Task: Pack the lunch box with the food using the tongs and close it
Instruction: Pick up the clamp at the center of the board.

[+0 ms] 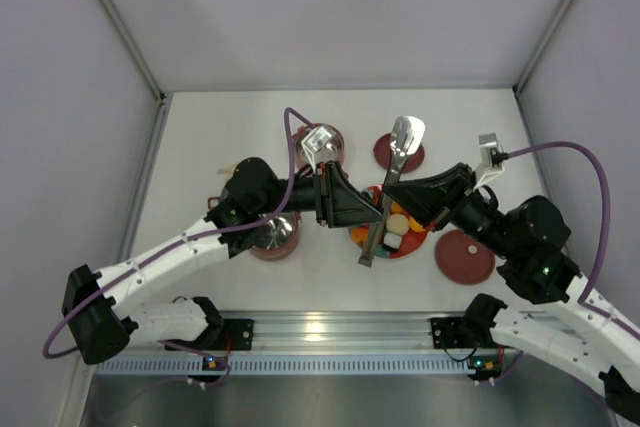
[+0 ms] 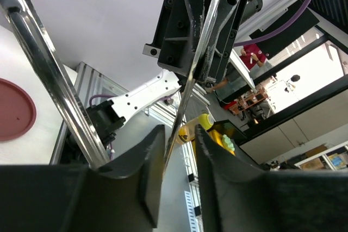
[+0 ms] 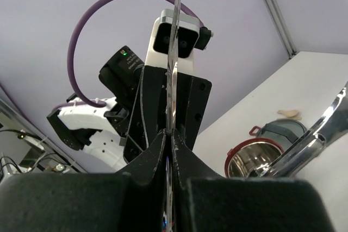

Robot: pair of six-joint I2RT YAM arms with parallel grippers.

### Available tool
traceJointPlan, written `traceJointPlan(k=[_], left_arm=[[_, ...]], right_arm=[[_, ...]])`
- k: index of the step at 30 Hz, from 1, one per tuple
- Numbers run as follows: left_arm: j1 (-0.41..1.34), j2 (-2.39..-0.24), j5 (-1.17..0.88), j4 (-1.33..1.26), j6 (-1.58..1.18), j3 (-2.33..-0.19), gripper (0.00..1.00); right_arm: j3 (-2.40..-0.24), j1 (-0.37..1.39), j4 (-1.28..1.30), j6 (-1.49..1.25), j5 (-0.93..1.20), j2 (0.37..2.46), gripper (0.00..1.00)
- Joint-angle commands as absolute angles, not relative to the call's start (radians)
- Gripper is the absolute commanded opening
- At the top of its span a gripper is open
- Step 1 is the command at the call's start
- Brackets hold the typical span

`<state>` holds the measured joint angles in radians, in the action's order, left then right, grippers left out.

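Surface (image 1: 200, 127) first: we see both arms reaching in from the near edge and meeting over its middle. The two pots of the lunch box stand left of that meeting point. One pot (image 1: 275, 237) is toward the near edge, beside the left arm, and the other pot (image 1: 337, 147) is farther back, partly hidden under the left wrist. One maroon lid (image 1: 465, 255) lies toward the near right and a second lid (image 1: 385, 152) toward the far edge, and the red plate (image 1: 405, 253) sits between them. The tongs (image 1: 398, 157) are lifted above that plate. Their long axis runs from far edge to near edge, leaning a little left as it comes near, with the broad end over the far lid and the narrow end past the plate's near rim. The food (image 1: 398, 225) lies on the plate right under the middle of the tongs. The right gripper (image 3: 169, 134) is clamped tight on one thin blade of the tongs, seen edge-on. The left gripper (image 2: 178, 131) has its jaws apart, a blade passing loosely between them. We judge that the right arm alone carries the tool, that the tongs must come down a long way to reach the food far below, and that the pots lie leftward of them.
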<state>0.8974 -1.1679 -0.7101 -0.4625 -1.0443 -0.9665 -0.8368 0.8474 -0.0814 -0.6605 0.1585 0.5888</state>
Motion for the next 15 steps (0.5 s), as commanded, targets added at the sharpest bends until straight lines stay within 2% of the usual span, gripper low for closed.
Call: traceJointPlan(k=[1,2,4,6,9,15], left_arm=[[0.899,-1.151,-0.712,-0.505,-1.028,-0.971,0.36],[0.899,-1.147,-0.709,-0.493,-1.019,-0.973,0.44],[0.899,-1.143,-0.698,-0.48,-1.008,-0.976,0.48],[0.899,-1.134,-0.684,-0.441,-0.985,-0.986,0.57],[0.899,-1.114,-0.647,-0.37,-0.937,-0.999,0.63],[0.899,-1.051,-0.509,-0.186,-0.79,-1.025,0.69]], right_arm=[[-0.857,0.864,-0.129,-0.638,0.147,0.595,0.0],[-0.861,0.864,-0.126,-0.637,0.144,0.595,0.0],[-0.868,0.864,-0.106,-0.64,0.129,0.595,0.0],[-0.871,0.864,-0.097,-0.641,0.118,0.595,0.0],[-0.874,0.864,-0.087,-0.646,0.097,0.594,0.0],[-0.897,0.864,-0.066,-0.672,0.069,0.603,0.0]])
